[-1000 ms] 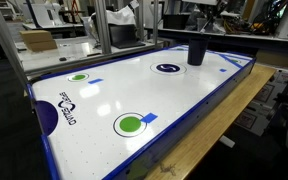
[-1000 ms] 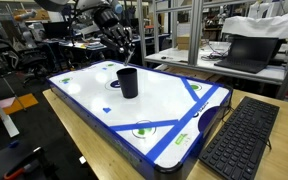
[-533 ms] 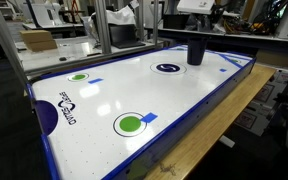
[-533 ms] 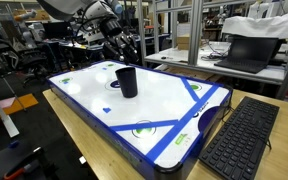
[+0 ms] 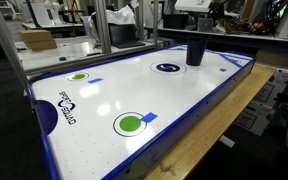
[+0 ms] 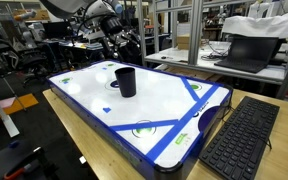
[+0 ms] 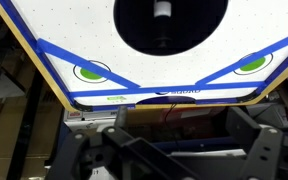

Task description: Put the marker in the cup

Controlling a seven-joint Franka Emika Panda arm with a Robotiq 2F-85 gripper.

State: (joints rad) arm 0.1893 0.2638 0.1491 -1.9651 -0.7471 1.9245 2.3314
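The black cup [image 5: 195, 52] stands on the white air-hockey table [image 5: 134, 95], also shown in an exterior view [image 6: 126, 81]. From the wrist view I look straight down into the cup [image 7: 194, 30], where a pale marker end [image 7: 162, 10] shows inside against the dark interior. My gripper [image 7: 169, 150] hangs above the cup, open, its two fingers [image 7: 264, 150] wide apart with nothing between them. In an exterior view the gripper [image 6: 120, 42] is a short way above the cup's rim; in the other exterior view it is mostly cut off by the top edge.
The table has a blue border, green printed circles [image 5: 130, 124] and a wooden frame edge [image 5: 234, 110]. A black keyboard [image 6: 239, 140] lies beside the table. Metal frame posts [image 5: 102, 25] and cluttered benches stand behind it.
The gripper has risen slightly above the cup and its jaws have spread. The cup has stayed in place.
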